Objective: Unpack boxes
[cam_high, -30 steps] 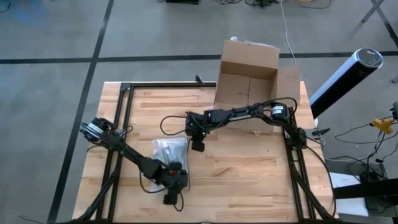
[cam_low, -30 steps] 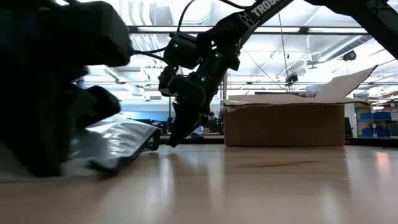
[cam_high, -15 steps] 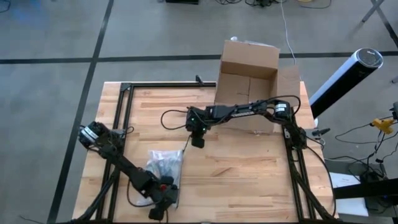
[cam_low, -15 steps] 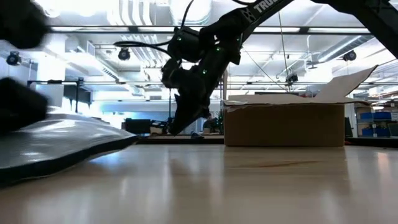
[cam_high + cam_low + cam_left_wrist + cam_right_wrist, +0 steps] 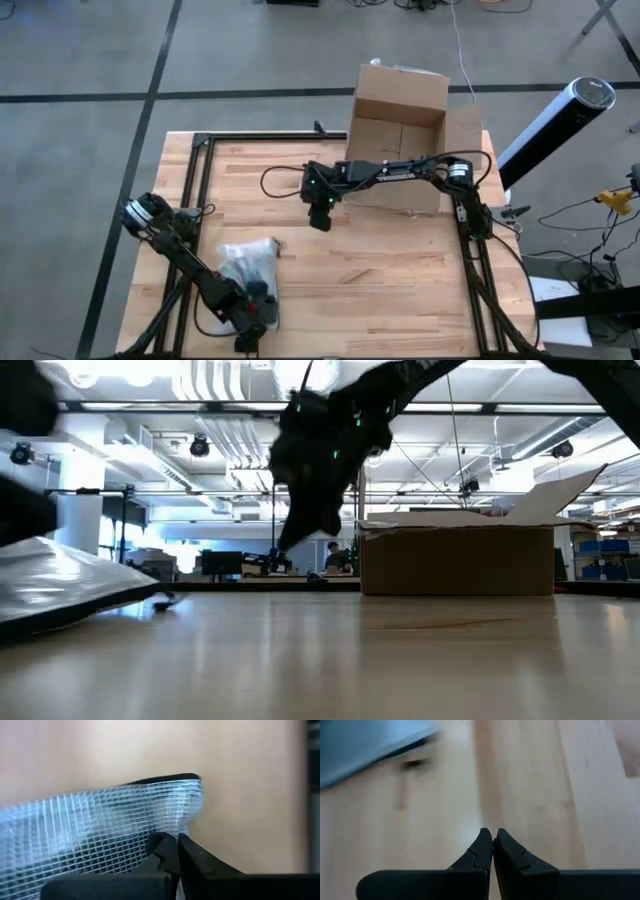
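Cardboard dominates the far right corner of the pale wooden desk [image 5: 400, 270]: the brown corrugated cardboard box [image 5: 398, 135] stands open there, its flaps spread, one flap reaching past the far edge of the desk and another lying toward the right edge. From table height the same box [image 5: 456, 560] shows as a low brown wall with a flap raised at its right. The right gripper [image 5: 320, 219] hangs over the middle of the desk, just in front of the box's near left corner, its arm stretching back across the front of the box to the right edge; its jaws are pressed together on nothing, with bare wood below them in the right wrist view [image 5: 493, 842]. The left gripper [image 5: 250, 335] sits low at the near edge of the desk, toward the left corner, and its jaws are clamped on the edge of the flat translucent grey-white mesh-reinforced zip pouch [image 5: 243, 268]. In the left wrist view the jaws meet on the pouch's gridded plastic [image 5: 100, 825]. The pouch lies between the near edge and the middle of the desk, well apart from the box, with dark contents showing through it.
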